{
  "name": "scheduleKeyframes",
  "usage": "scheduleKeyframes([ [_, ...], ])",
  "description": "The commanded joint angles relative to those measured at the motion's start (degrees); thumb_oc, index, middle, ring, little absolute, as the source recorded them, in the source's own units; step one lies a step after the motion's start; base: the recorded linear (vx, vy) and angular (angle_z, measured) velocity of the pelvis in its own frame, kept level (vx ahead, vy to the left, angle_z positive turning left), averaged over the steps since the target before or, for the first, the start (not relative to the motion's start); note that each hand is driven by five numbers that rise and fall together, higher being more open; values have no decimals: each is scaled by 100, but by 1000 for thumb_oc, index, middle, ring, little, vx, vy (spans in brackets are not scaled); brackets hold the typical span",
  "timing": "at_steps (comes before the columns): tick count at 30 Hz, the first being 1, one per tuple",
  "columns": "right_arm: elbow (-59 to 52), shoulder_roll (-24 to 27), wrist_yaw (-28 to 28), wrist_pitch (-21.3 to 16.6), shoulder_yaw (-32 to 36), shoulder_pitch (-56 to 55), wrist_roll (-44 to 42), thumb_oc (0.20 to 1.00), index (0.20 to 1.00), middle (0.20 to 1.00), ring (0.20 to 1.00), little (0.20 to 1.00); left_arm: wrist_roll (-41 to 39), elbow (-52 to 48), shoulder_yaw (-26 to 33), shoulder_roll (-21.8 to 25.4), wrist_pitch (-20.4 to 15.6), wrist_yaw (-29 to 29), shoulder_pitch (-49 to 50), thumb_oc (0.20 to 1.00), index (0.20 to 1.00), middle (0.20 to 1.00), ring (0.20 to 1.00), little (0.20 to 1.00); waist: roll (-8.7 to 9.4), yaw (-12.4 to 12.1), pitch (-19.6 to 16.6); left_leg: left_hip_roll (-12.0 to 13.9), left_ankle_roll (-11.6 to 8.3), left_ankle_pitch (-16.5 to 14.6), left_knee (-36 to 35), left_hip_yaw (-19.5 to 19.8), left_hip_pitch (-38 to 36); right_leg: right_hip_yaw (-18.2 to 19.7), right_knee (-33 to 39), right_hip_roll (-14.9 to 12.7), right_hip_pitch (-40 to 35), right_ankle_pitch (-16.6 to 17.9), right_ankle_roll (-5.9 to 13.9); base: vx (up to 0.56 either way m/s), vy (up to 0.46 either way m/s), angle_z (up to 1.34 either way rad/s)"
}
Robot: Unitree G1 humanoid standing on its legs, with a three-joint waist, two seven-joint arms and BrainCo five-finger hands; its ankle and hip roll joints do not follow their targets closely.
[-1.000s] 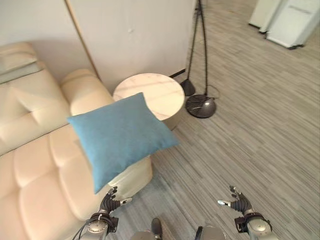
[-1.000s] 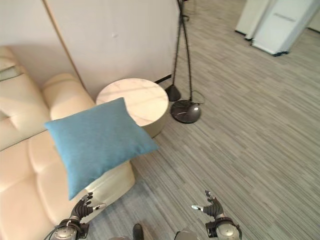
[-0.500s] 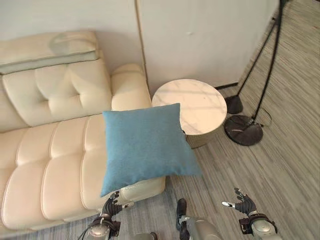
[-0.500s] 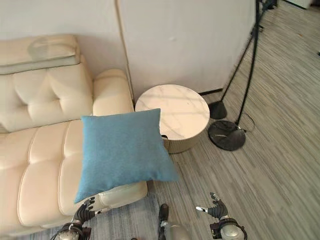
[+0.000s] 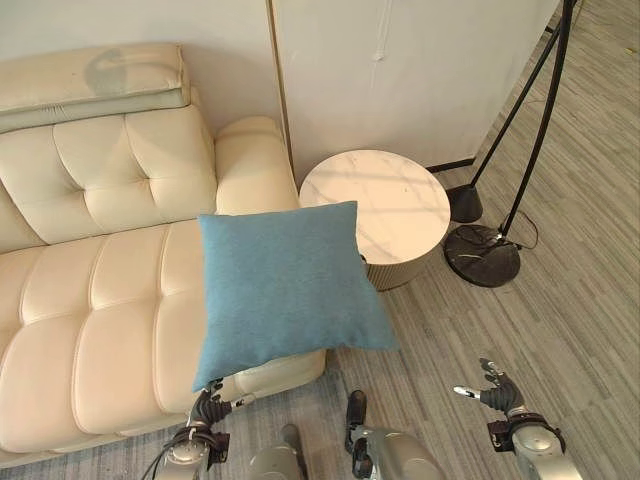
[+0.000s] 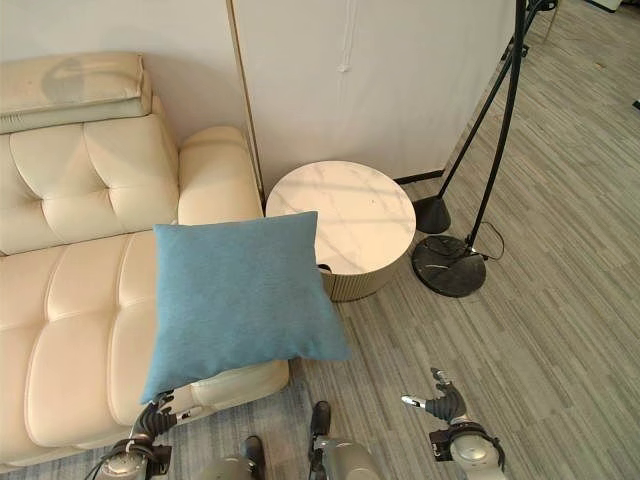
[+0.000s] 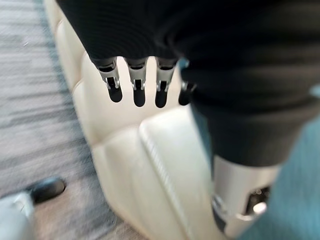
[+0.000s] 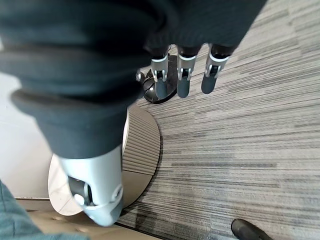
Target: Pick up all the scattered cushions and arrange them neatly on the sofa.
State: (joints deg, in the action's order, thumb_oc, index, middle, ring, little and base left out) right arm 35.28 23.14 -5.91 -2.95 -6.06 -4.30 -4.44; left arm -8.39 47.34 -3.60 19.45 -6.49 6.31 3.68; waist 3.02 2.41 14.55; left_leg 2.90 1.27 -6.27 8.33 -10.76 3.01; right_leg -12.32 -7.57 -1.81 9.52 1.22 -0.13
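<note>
1 blue cushion [image 5: 285, 285] lying on the right end of the cream sofa [image 5: 95, 300], overhanging the seat's front edge and right corner, just beside the armrest. Left hand [image 5: 207, 412] low at the sofa's front edge, directly under the cushion's lower left corner; fingers [image 7: 136, 85] straight and relaxed, gripping nothing, cream seat edge showing past them and blue fabric close by the thumb. Right hand [image 5: 497, 395] held over the grey striped floor [image 5: 560, 300], well apart from the cushion, fingers [image 8: 182, 75] spread loosely and empty. Round marble-topped side table [image 5: 385, 205] standing just right of the sofa arm, partly behind the cushion's upper right corner. Black floor lamp base [image 5: 482, 252] near the table's right side, on the open grey floor.
</note>
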Motion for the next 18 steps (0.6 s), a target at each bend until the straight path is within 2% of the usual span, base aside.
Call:
scheduleKeyframes([
  [1,-322,173,-103,-203,35,142,-13,1000,1000,1000,1000,1000,-154,-125,194,394,-184,228,163,1000,1000,1000,1000,1000,173,-153,-451,-53,-317,102,242,-19,299,299,-220,-409,-616,-771,552,102,71,5],
  [4,-509,290,-121,-254,91,445,-281,1000,1000,1000,1000,1000,-419,-257,426,609,-312,392,-22,1000,1000,1000,1000,1000,182,-219,-465,-140,-277,119,-12,-51,166,337,-301,-465,-544,-745,636,99,63,12],
  [11,-333,545,-173,-227,-202,1332,-605,1000,1000,1000,1000,1000,-999,-442,504,916,-496,593,-543,1000,1000,1000,1000,1000,179,-375,-437,-198,-289,256,-294,-56,273,307,-109,-500,-380,-650,669,24,5,1],
  [14,45,606,-209,-197,-415,1824,-683,1000,1000,1000,1000,1000,-979,-348,296,1082,-494,613,-923,1000,1000,1000,1000,1000,152,-414,-382,-209,-293,333,-376,-33,439,328,-57,-500,-186,-596,669,-56,-8,-1],
  [18,864,550,-321,-124,-901,2845,-767,1000,1000,1000,1000,1000,-971,26,-273,1222,-477,663,-1845,1000,1000,1000,1000,1000,102,-412,-168,-203,-294,490,-406,-2,859,412,-107,-470,321,-461,653,-93,0,-1],
])
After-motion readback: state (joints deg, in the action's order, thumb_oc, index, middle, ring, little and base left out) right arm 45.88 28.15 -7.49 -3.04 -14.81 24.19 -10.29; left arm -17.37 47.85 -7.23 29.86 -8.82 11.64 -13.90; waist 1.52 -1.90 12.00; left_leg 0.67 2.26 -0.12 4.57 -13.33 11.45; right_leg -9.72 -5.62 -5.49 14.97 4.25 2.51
